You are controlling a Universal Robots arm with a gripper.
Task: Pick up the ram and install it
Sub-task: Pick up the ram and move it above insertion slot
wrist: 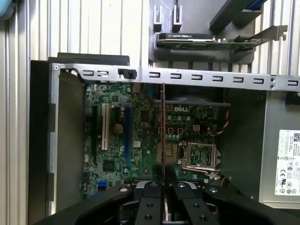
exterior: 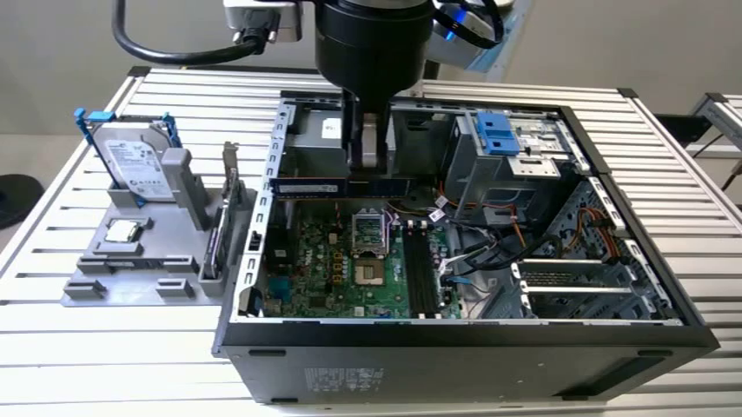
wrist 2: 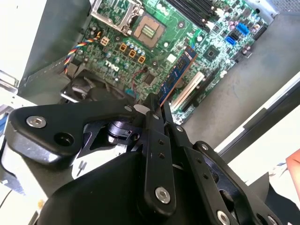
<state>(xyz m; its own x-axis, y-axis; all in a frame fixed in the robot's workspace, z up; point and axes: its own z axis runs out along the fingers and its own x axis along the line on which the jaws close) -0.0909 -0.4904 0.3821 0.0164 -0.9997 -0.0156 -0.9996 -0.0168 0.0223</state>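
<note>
Over motherboard (exterior: 336,256), slim dark ram (exterior: 313,186)

The computer case (exterior: 464,334) is set on the table (exterior: 116,365) at the centre of the exterior view, and the motherboard (exterior: 336,261) is seen in its left half. Above the motherboard the ram (exterior: 308,186) is held in the gripper (exterior: 368,169). A holder (exterior: 128,278) with the hard drive (exterior: 130,161) is placed left of the case.
</note>
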